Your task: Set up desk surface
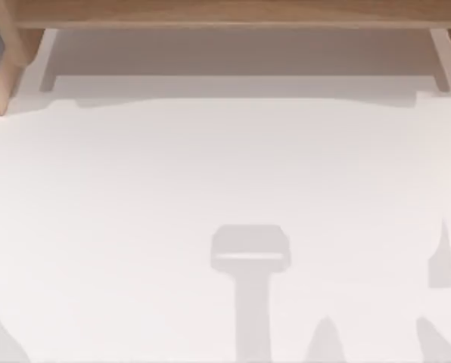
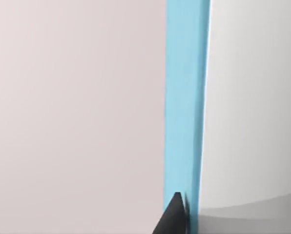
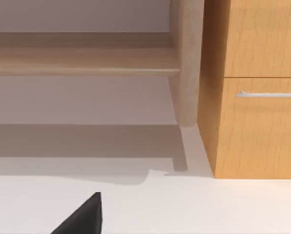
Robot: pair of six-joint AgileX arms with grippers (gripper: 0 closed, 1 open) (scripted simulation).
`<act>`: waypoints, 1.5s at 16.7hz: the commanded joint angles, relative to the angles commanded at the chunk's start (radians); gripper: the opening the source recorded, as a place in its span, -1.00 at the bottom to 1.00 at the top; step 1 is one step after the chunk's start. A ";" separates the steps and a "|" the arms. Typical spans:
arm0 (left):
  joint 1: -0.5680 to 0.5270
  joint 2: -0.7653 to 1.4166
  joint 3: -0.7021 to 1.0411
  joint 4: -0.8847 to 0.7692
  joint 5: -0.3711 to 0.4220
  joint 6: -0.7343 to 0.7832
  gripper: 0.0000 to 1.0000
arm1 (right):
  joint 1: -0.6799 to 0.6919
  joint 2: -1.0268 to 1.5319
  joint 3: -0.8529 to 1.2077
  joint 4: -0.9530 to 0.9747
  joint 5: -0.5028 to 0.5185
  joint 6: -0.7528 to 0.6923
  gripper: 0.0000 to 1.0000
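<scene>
The desk surface (image 1: pixel 210 174) is lying flat and bare across most of the top view, a plain matte white top running from the wooden shelf frame (image 1: pixel 225 13) along its far edge down to the near edge, where grey shadows of the arms and the camera rig are falling on it. By its look it is a stiff, heavy, fixed slab, smooth and probably slippery, so it is not something to pick up; setting it up is more likely a matter of placing items on it, and there is no obvious hold on it except its edges. The right wrist view is showing what the top view is not: the wooden shelf board (image 3: pixel 82 61) resting on a rounded leg (image 3: pixel 187 63), and beside it a wooden drawer cabinet (image 3: pixel 258 87) with a metal handle (image 3: pixel 267 94), standing on the surface at its far right corner. One dark fingertip of the right end effector (image 3: pixel 84 217) is poking into that view over the white top; I cannot tell how far it is open. The left wrist view is showing a light blue upright strip (image 2: pixel 184 107) between pale panels, with one dark tip of the left end effector (image 2: pixel 172 217) close against it; its opening too cannot be told.
</scene>
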 joint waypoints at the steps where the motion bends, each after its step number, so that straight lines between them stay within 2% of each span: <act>1: 0.016 -0.003 -0.058 0.027 0.049 0.061 -1.00 | 0.000 0.000 0.000 0.000 0.000 0.000 1.00; 4: 0.012 -0.021 -0.187 0.113 0.198 0.221 -1.00 | 0.000 0.000 0.000 0.000 0.000 0.000 1.00; 7: -0.052 -0.037 -0.250 0.193 0.331 0.342 -1.00 | 0.000 0.000 0.000 0.000 0.000 0.000 1.00; 11: -0.148 -0.006 -0.265 0.258 0.436 0.424 -1.00 | 0.000 0.000 0.000 0.000 0.000 0.000 1.00; 19: -0.161 0.008 -0.260 0.263 0.446 0.432 -1.00 | 0.000 0.000 0.000 0.000 0.000 0.000 1.00; 25: -0.197 0.084 -0.167 0.256 0.414 0.419 -1.00 | 0.000 0.000 0.000 0.000 0.000 0.000 1.00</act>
